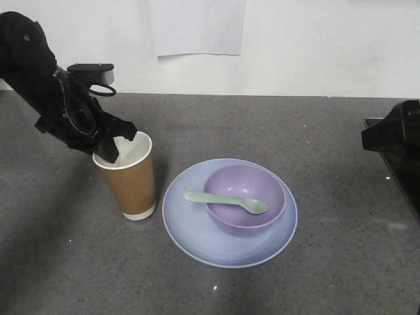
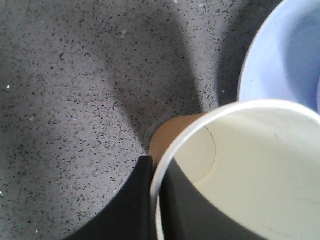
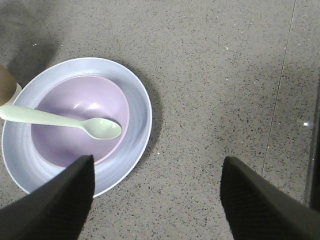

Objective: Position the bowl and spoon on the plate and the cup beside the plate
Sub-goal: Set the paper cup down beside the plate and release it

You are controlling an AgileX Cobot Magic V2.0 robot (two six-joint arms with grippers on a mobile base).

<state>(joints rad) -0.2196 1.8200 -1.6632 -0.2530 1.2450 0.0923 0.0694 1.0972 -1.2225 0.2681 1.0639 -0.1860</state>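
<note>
- Cup (image 1: 129, 180) upright on grey speckled table (image 1: 315, 275), just left of plate (image 1: 190, 226) in front view; cannot tell if base touches plate rim.
- Left gripper (image 1: 110, 143) at cup rim, one finger inside the cup, other outside, rim wall between them; looks clamped on the cup wall.
- Left wrist view: white cup rim (image 2: 200, 122) runs between dark fingers (image 2: 125, 210), brown outer wall just visible, white inside fills lower right, plate (image 2: 265, 65) edge top right.
- Plate flat on table, centre of front view.
- Bowl (image 1: 244, 197) sits upright on plate, offset toward plate's far-right side.
- Spoon (image 1: 226, 201) lies across bowl; head inside bowl near its right side, handle sticks out over bowl's left rim above plate, pointing toward cup.
- Right wrist view: plate (image 3: 137, 125), bowl (image 3: 75, 125) and spoon (image 3: 65, 122) at left; sliver of cup (image 3: 6, 85) at left edge.
- Right gripper (image 3: 157, 200) spread wide, nothing between fingers (image 3: 260, 205), hovering above bare table right of plate.
- Right arm (image 1: 397, 141) dark at right edge of front view, well apart from plate.
- White wall (image 1: 315, 46) behind table, paper sheet (image 1: 197, 26) on it.
</note>
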